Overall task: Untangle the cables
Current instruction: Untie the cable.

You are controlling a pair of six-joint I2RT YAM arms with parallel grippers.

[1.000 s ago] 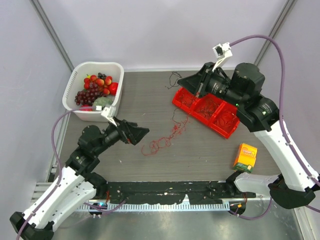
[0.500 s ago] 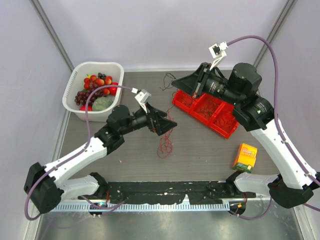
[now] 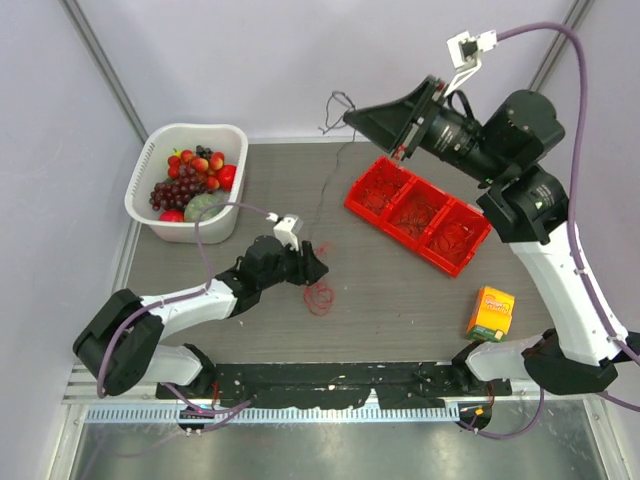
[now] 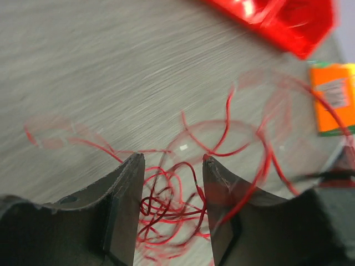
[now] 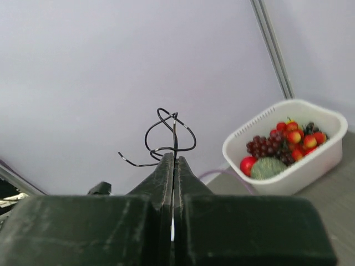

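Cables (image 3: 320, 297) on table (image 3: 400, 290), room around; left pincer (image 4: 173, 160) apart astride them; right pincer (image 5: 173, 158) clamped on dark strand (image 5: 175, 138).

the left gripper (image 3: 312, 268) moved from 9 o'clock to the middle, jaws narrowing around the thin red wire tangle (image 3: 320, 297). the right gripper (image 3: 350, 117) lifted the thin dark wire (image 3: 335, 105) toward 12 o'clock.

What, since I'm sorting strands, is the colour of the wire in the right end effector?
Black wire; clearest in right wrist view.
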